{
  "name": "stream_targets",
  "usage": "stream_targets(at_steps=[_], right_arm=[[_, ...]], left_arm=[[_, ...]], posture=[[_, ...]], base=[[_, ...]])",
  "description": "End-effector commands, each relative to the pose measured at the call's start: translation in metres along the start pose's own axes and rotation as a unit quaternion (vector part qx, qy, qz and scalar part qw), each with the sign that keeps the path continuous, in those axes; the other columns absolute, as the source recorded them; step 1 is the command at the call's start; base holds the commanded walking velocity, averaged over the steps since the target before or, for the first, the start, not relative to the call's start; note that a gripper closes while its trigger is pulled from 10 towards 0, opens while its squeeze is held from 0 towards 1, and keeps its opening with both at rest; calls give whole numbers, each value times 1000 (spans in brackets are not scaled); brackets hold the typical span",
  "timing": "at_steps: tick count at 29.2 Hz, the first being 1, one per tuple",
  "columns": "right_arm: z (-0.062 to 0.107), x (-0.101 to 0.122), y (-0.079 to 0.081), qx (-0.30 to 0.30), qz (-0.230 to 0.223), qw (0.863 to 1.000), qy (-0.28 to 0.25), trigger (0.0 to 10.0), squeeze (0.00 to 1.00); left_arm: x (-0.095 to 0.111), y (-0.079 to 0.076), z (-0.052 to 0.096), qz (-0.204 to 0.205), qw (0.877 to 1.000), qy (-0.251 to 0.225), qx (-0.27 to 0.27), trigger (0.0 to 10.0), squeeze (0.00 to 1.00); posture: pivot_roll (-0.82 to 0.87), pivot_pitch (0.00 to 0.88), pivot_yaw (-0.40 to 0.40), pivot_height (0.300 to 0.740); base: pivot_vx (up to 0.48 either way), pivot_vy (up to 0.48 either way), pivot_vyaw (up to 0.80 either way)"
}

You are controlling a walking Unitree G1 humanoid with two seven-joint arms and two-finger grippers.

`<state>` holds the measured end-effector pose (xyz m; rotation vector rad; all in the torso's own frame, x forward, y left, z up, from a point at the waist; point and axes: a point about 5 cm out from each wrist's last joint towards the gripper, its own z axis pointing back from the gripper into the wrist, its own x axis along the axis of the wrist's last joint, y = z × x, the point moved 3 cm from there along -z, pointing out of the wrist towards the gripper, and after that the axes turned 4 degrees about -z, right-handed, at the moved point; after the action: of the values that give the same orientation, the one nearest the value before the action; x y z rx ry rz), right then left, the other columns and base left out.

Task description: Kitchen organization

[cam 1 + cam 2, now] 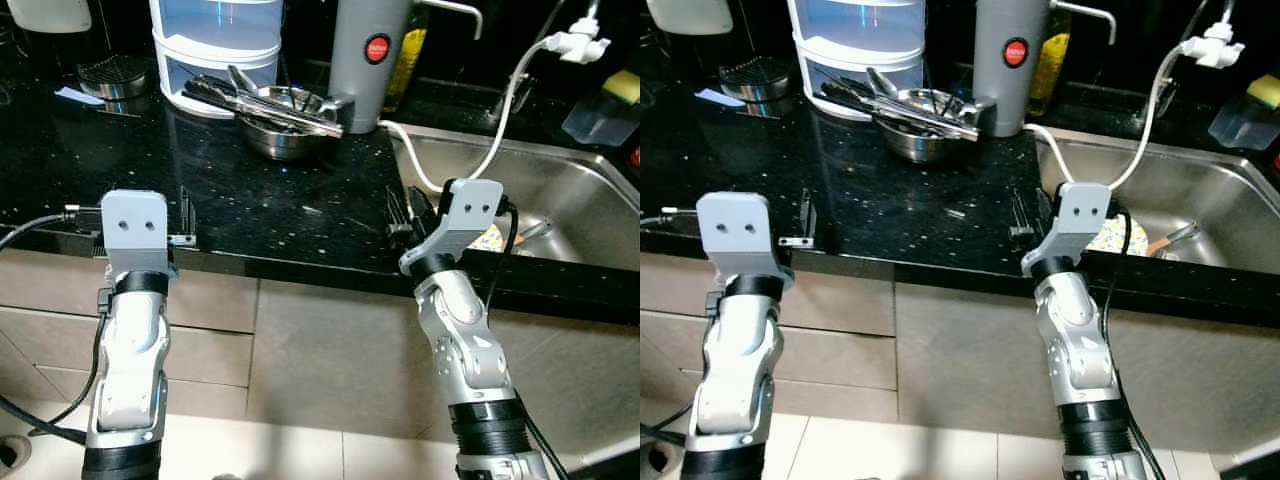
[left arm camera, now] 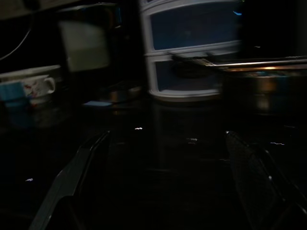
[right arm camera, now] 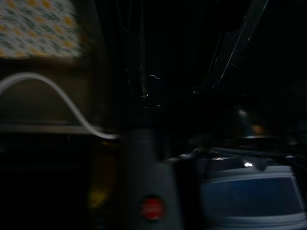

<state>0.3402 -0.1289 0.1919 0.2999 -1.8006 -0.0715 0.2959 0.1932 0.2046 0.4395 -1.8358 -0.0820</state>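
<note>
Both arms are raised to the near edge of the black worktop (image 1: 260,200), a ready stance for reaching inward. The left gripper (image 1: 186,215) has its jaws spread and empty, as the left wrist view confirms; the right gripper (image 1: 402,212), near the sink (image 1: 560,190), also looks spread and holds nothing. The likely things to tidy sit at the far side: a steel bowl (image 1: 285,120) piled with tongs and cutlery (image 1: 260,98), just beside the white drawer unit (image 1: 215,45) and the grey flask (image 1: 368,60), probably gathered there for sorting.
</note>
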Motion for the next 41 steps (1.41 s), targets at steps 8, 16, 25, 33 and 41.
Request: stream_targets(at_steps=[8, 16, 25, 33, 41], right_arm=[[2, -2, -5, -9, 3, 1000, 7, 10000, 0], [2, -1, -4, -6, 3, 1000, 6, 10000, 0], [0, 3, 1, 2, 5, 1000, -3, 10000, 0], [-17, 5, -11, -14, 50, 997, 65, 10000, 0], [-26, 19, -14, -14, 72, 996, 45, 10000, 0]], left_arm=[[-1, -3, 1, -3, 1000, 3, -4, 10000, 0], [-4, 4, -3, 27, 999, 20, 14, 10000, 0], [0, 3, -8, 25, 1000, 15, -4, 10000, 0], [8, 4, -16, 25, 999, 28, -28, 10000, 0], [13, 8, -23, 9, 998, 26, -54, 10000, 0]], posture=[[148, 0, -88, 740], [148, 0, -89, 740], [150, 0, -88, 740], [153, 0, -84, 740], [157, 0, -85, 740]], base=[[0, 0, 0], [0, 0, 0], [0, 0, 0], [0, 0, 0], [0, 0, 0]])
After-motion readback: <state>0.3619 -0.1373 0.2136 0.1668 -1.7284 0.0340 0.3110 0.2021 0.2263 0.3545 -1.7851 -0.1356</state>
